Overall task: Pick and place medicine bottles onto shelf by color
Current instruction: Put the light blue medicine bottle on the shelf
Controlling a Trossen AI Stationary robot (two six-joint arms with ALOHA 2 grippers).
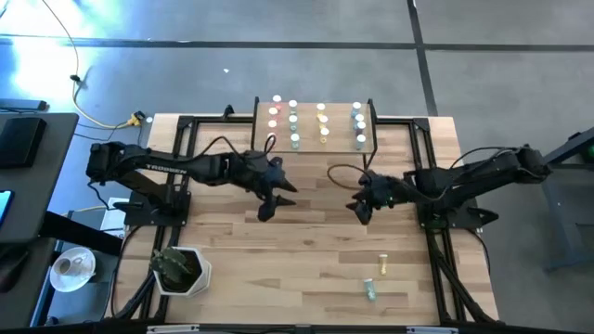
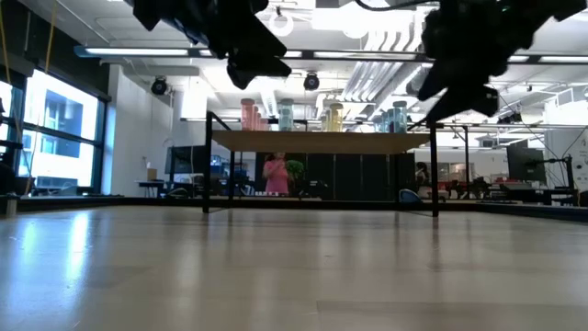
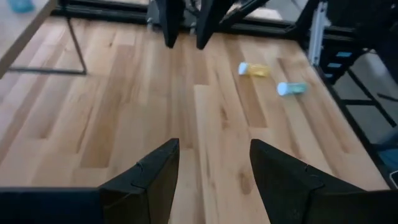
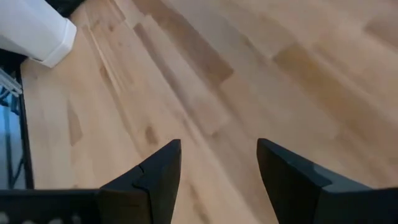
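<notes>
Left gripper (image 1: 269,206) and right gripper (image 1: 363,209) hovering mid-frame, both spread, empty; shelf (image 1: 314,144) w/ bottles in rows by colour at top centre; yellow bottle (image 1: 380,266), green bottle (image 1: 370,290) lying lower right on table (image 1: 278,264).

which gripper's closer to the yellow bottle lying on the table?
Right. The right gripper hangs just up-table of the yellow bottle; the left gripper is farther off, across the table's middle.
</notes>
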